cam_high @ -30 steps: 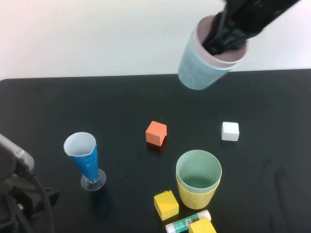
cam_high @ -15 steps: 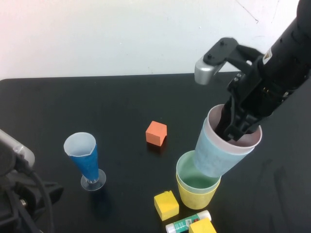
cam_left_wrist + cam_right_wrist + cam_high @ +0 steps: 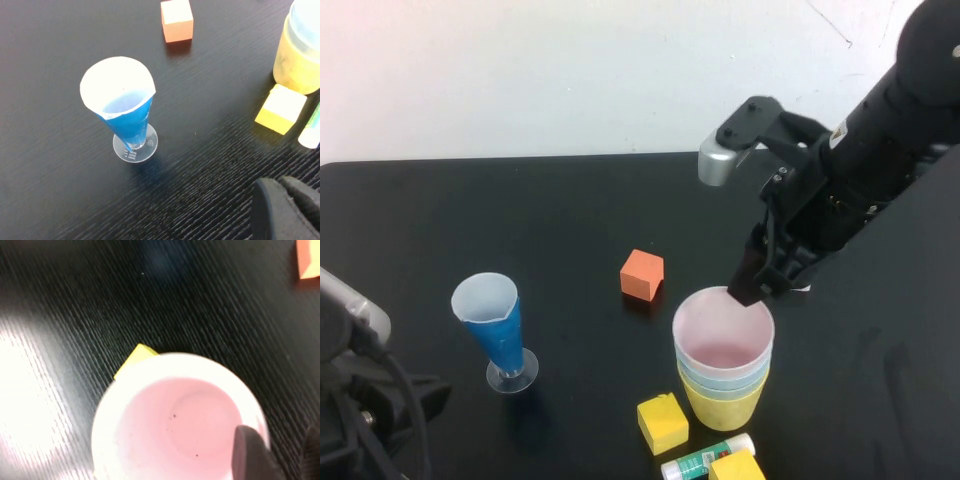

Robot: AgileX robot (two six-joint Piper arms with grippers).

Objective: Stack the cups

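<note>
Standing nested near the table's front edge: pink cup (image 3: pixel 723 330) inside blue cup (image 3: pixel 724 377), inside yellow cup (image 3: pixel 724 405). Right gripper (image 3: pixel 760 288) at the pink rim's far side, fingers parted, holding nothing. Left gripper (image 3: pixel 287 210) raised at front-left, shut and empty.

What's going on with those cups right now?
Right gripper at the pink cup's rim, fingers apart. Left gripper parked high, away. Pink and blue cups nested in the yellow cup. Nothing blocking.
</note>
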